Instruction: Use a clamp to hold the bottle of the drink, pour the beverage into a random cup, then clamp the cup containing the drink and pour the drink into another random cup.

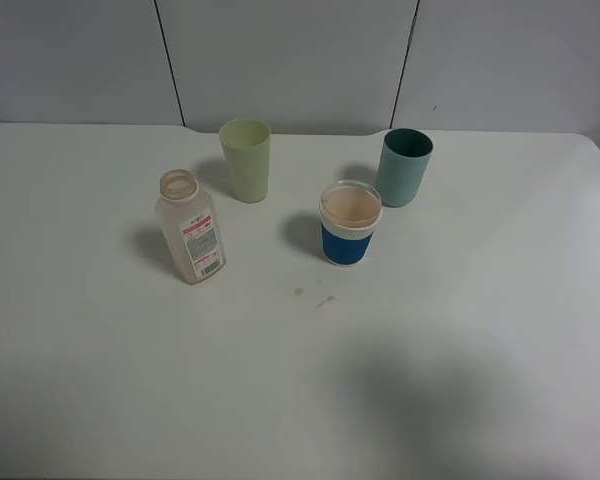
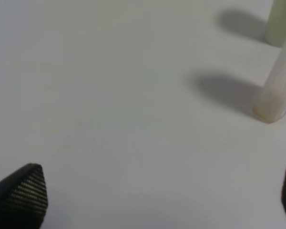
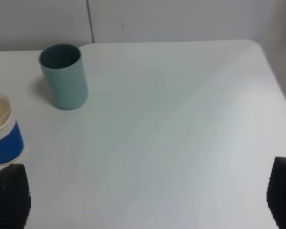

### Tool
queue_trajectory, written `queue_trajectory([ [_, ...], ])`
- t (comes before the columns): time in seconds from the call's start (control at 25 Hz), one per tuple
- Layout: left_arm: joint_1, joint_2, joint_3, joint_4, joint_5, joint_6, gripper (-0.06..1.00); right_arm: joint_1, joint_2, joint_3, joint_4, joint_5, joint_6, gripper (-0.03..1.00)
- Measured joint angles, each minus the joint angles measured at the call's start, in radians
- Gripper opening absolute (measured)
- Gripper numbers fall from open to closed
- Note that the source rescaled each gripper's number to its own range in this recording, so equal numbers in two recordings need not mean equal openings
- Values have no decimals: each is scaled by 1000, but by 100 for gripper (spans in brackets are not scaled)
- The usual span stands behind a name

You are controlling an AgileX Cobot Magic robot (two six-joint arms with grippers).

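Altogether one bottle (image 1: pixel 190 228), three cups (image 1: pixel 246 160) (image 1: pixel 404 167) (image 1: pixel 350 223), both arms' fingers (image 2: pixel 21 196) (image 3: pixel 9 194) spread wide.

**The white table and the wall behind it**

I work over a big, smooth white table (image 1: pixel 480 330) with round corners. It fills most of what I see. Behind it stands a pale grey wall (image 1: pixel 290 60) made of flat panels, with thin dark lines (image 1: pixel 170 62) between them. Soft light falls from above. A wide, faint grey shadow (image 1: pixel 430 400) lies on the near part of the table.
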Motion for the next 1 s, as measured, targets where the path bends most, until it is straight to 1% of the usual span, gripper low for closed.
queue_trajectory([
  [0.16,0,0,0,0,0,0,100,0,-43,4,-52,74,7,100],
  [0.36,0,0,0,0,0,0,100,0,-43,65,-59,132,11,100],
  [1.0,0,0,0,0,0,0,100,-1,-43,66,-77,130,26,100],
])
